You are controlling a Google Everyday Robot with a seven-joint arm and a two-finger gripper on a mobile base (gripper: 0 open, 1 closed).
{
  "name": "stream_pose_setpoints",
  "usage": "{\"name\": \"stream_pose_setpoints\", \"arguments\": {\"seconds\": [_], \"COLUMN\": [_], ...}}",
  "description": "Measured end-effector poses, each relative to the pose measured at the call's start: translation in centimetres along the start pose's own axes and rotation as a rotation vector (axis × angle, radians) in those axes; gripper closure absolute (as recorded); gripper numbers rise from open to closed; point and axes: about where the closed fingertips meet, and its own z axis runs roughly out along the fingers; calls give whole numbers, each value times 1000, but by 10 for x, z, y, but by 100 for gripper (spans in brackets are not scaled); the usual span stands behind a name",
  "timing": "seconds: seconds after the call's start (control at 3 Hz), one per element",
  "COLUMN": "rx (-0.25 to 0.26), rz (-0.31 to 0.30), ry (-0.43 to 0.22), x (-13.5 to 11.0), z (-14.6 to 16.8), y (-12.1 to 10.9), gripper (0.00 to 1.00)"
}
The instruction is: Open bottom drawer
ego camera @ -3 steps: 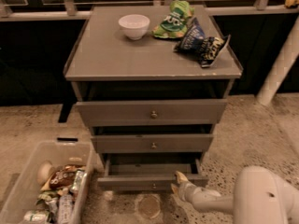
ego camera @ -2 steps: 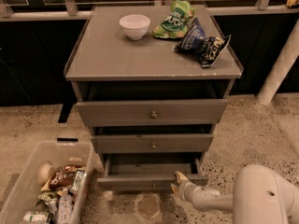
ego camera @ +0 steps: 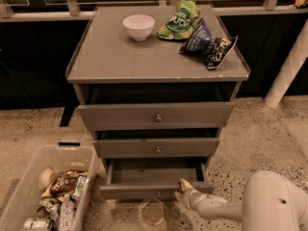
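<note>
A grey cabinet holds three drawers. The bottom drawer (ego camera: pixel 156 190) is pulled out, showing its plain grey inside and a small round knob on its slim front. My gripper (ego camera: pixel 181 189) sits low at the right part of that drawer's front, on the end of a white arm coming in from the lower right. One yellowish fingertip (ego camera: pixel 185 183) touches the front panel's top edge. The middle drawer (ego camera: pixel 157 147) and top drawer (ego camera: pixel 156 116) stand slightly out above it.
On the cabinet top (ego camera: pixel 110 57) rest a white bowl (ego camera: pixel 138 26), a green chip bag (ego camera: pixel 181 19) and two dark chip bags (ego camera: pixel 209 44). A clear bin (ego camera: pixel 19 191) of snacks stands on the floor at lower left. A white post (ego camera: pixel 288 69) rises at right.
The gripper stays by the right part of the bottom drawer's front. The drawer's opening is slightly wider.
</note>
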Motion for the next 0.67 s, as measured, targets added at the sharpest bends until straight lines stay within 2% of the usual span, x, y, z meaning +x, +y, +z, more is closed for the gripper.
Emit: {"name": "stream_pose_setpoints", "arguments": {"seconds": [0.67], "rx": [-31], "rz": [2], "ry": [-6], "x": [-3], "z": [-3], "y": [16], "gripper": [100]}}
